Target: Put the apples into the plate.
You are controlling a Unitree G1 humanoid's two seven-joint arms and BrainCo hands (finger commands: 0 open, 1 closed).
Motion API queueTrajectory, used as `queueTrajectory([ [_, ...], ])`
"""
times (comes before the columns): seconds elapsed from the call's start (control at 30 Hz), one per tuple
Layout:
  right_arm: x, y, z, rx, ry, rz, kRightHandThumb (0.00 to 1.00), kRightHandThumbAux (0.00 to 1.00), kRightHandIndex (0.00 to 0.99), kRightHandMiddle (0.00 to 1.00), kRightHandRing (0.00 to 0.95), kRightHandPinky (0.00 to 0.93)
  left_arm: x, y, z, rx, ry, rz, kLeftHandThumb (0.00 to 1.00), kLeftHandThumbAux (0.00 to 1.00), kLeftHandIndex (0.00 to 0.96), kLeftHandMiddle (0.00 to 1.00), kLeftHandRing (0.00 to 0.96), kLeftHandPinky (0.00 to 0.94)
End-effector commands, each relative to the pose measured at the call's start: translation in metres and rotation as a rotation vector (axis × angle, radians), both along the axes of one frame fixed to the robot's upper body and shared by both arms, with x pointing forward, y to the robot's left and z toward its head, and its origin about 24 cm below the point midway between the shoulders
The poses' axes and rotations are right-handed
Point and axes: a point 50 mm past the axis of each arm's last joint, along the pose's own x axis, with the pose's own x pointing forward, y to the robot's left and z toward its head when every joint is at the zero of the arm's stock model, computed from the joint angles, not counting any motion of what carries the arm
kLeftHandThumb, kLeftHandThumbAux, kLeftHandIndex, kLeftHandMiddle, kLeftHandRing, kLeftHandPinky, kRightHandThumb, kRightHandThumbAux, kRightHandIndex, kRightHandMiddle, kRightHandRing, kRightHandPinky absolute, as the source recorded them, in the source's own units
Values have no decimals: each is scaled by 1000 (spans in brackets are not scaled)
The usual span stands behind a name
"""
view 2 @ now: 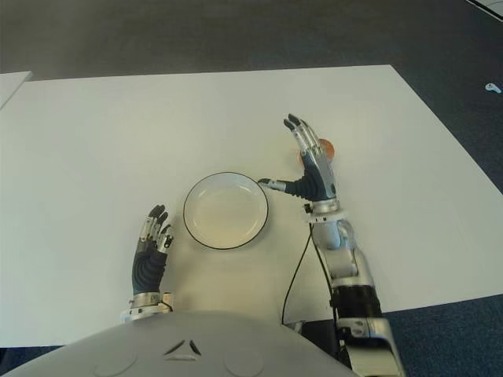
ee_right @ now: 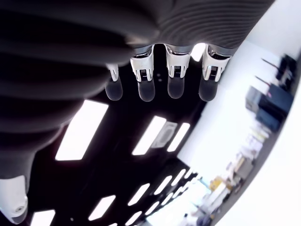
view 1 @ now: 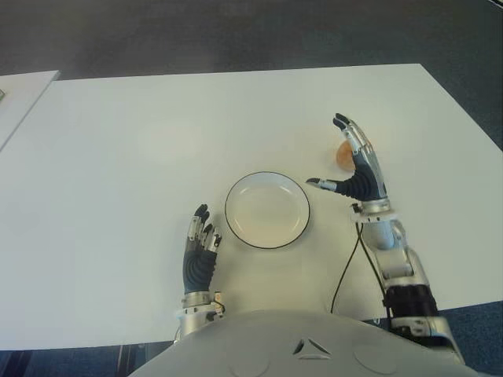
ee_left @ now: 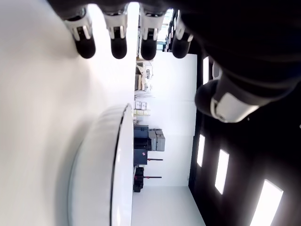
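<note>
Black rubbery fingers [view 1: 348,133] stand spread and straight on my right robot hand [view 1: 357,165], thumb stuck out toward the plate, and nothing is held in it. My right wrist view agrees: four fingertips fanned apart with only ceiling lights behind them. The palm is turned on edge, and below the fingers sits the one apple [view 2: 325,148] I can see, a small orange-red round mostly hidden by my fingers. The fingers do not touch it but stand above it.

I judge the apple to be light for this robot hand, firm and stiff under pressure, with a smooth waxy skin that could slip, and round enough to roll off if I nudge it instead of closing on it. I would take hold around its widest part, fingers on the far side and thumb on the near side, squeezing only enough to stop it sliding, since hard pressure could bruise it.

Next outward is the plate [view 1: 243,232], white with a dark rim, lying near my right thumb and holding nothing yet. Beyond it, on its other side, my left robot hand [view 1: 200,250] shows idle, fingers relaxed and straight, holding nothing. All of this sits on the white surface [view 1: 118,157]. Only one apple is visible.
</note>
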Motion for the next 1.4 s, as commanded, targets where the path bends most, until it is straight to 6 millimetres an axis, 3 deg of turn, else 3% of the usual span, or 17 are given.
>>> queueTrajectory([
  [0.03, 18, 2, 6, -147, -37, -39, 281, 466, 34, 3, 0, 3, 7, -16, 5, -129, -32, 30, 95, 498, 31, 60, 5, 0],
  [0.23, 39, -3, 23, -302, 30, -100, 203, 320, 4, 0, 0, 0, 10, -17, 5, -126, -33, 8, 95, 496, 28, 51, 0, 0],
  [0.37, 45, -6, 30, -362, 81, -129, 196, 245, 0, 0, 0, 0, 11, -16, 4, -112, -42, 2, 92, 510, 30, 50, 0, 0],
  [0.5, 66, -16, 31, -474, 164, -185, 200, 196, 0, 0, 0, 0, 12, -16, 5, -128, -58, -7, 91, 535, 38, 54, 0, 0],
  [0.73, 92, -28, 15, -579, 252, -237, 202, 183, 0, 0, 0, 0, 10, -13, -1, -123, -21, -7, 79, 544, 25, 37, 0, 0],
  [1.4, 107, -60, 7, -691, 318, -285, 201, 179, 0, 0, 0, 0, 8, -10, 3, -130, -32, -6, 97, 520, 3, 22, 0, 0],
])
